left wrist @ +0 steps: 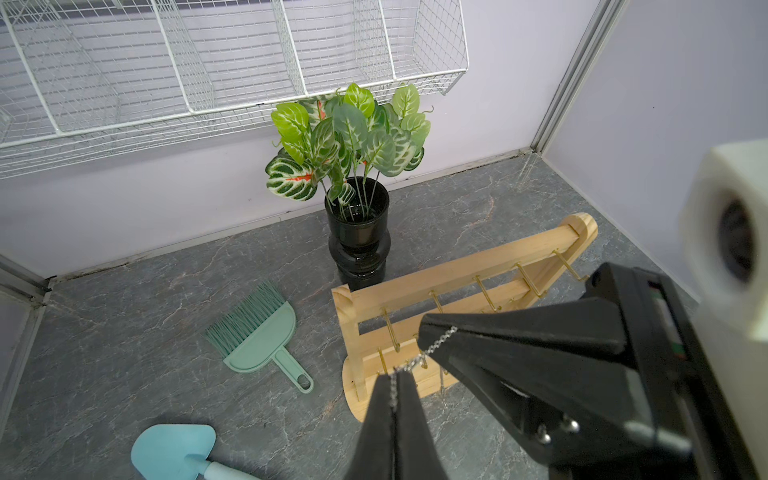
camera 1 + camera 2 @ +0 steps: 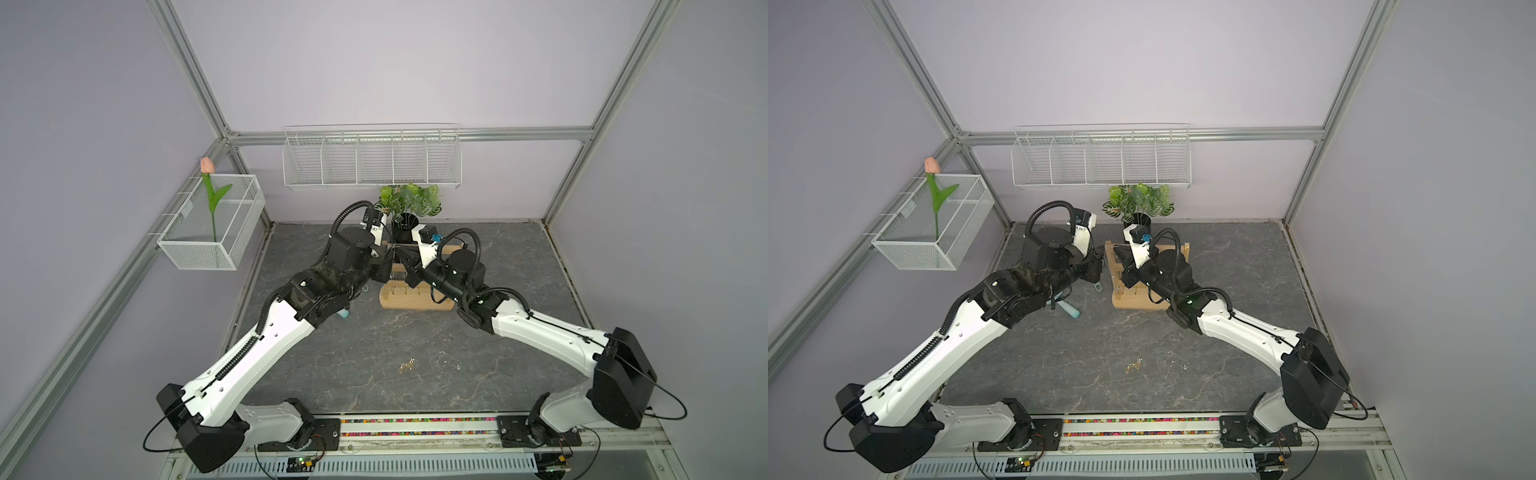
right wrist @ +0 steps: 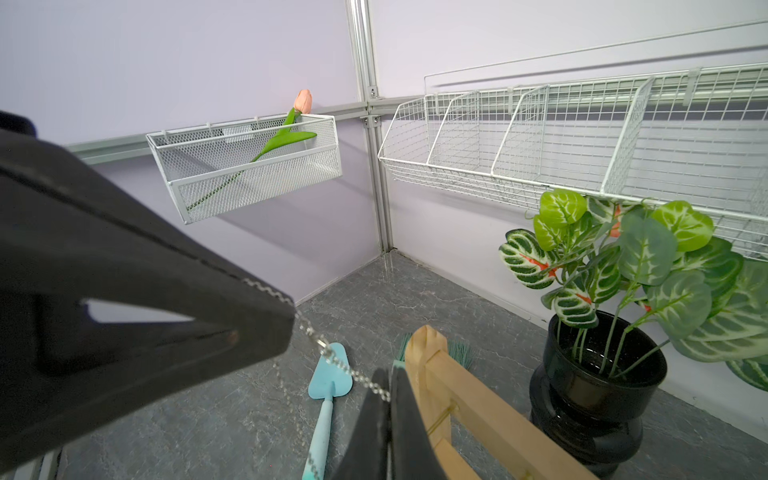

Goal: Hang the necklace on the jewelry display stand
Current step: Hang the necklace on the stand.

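Bright, even overhead light, soft shadows; wide-angle bending at edges, and near objects in wrist views blur.

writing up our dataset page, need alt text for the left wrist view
The left gripper and the right gripper each pinch a thin silver necklace close to the wooden jewelry display stand. Around it on the grey tabletop are a potted plant, a green brush and a blue trowel.

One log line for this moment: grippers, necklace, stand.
left gripper: shut on necklace | right gripper: shut on necklace | chain stretched between them by jewelry display stand | hung: not yet
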Motion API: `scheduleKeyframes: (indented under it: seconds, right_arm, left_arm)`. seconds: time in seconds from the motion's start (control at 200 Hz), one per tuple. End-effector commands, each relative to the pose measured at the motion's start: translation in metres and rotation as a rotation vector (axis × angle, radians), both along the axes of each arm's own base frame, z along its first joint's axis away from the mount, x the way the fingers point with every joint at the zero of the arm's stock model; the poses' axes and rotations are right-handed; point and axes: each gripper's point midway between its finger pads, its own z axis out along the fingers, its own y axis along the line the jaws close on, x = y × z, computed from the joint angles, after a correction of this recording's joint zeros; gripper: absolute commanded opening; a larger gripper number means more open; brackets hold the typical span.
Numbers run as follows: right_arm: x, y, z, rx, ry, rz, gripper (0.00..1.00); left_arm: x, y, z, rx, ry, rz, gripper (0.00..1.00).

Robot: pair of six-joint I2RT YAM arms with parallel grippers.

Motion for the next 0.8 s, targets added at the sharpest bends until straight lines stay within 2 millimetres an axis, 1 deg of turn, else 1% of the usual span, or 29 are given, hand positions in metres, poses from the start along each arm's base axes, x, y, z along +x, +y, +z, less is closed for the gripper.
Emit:
scheduleKeyframes:
  seconds: [0.0,0.17,0.34,0.46,0.795]
  right_arm:
    - [0.004,-0.007,0.002,-0.011,-0.019,-0.034,0.07]
    - [0.010,-0.005,0.005,-0.023,-0.030,-0.049,0.07]
    - [0.016,-0.002,0.007,-0.033,-0.032,-0.054,0.07]
    - [0.019,0.000,0.004,-0.041,-0.025,-0.055,0.07]
    - [0.028,-0.002,0.000,-0.043,-0.010,-0.078,0.07]
  left_arm:
    - [0.007,-0.003,-0.007,0.032,-0.007,0.017,0.00]
    - [0.016,-0.004,-0.013,0.059,-0.011,0.041,0.00]
    - [0.024,-0.005,-0.027,0.096,0.005,0.066,0.00]
    - [0.027,-0.003,-0.034,0.112,0.010,0.088,0.00]
    - [0.034,-0.005,-0.041,0.134,0.014,0.103,0.00]
